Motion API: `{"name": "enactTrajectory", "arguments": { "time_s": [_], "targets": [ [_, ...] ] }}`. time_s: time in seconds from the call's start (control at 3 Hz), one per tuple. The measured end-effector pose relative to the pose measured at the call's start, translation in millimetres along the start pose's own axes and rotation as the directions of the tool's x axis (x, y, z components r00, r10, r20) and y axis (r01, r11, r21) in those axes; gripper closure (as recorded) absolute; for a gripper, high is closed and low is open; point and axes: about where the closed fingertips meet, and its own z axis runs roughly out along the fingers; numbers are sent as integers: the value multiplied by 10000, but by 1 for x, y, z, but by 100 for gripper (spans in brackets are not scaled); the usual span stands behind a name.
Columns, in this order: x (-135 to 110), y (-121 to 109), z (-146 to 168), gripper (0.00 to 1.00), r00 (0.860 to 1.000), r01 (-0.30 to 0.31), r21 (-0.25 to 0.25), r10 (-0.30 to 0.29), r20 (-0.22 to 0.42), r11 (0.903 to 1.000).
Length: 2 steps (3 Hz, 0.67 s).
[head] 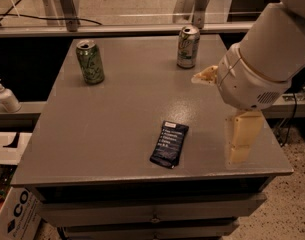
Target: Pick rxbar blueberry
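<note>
White arm [264, 59] reaches in from right; pincer [243, 143] hangs below it over front-right part of counter [117, 129]. Pincer is open. Dark blue snack bar [170, 144] lies flat on counter to left of pincer, at about same depth, apart from it, untouched, white text up, long side slightly tilted, near front edge. Silver-green can [188, 46] upright behind pincer, toward back edge. Green can [90, 62] upright far left and behind. Pump bottle [6, 96] off counter, farthest left.
</note>
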Motion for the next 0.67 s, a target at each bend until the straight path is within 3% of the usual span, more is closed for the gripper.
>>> {"name": "enactTrajectory", "arguments": {
  "time_s": [0.33,0.67],
  "targets": [
    [0,0,0,0,10000,1,2,-1,0,10000],
    [-8,-4,9,0,9965,771,-532,-788,-292,9956]
  ]
}}
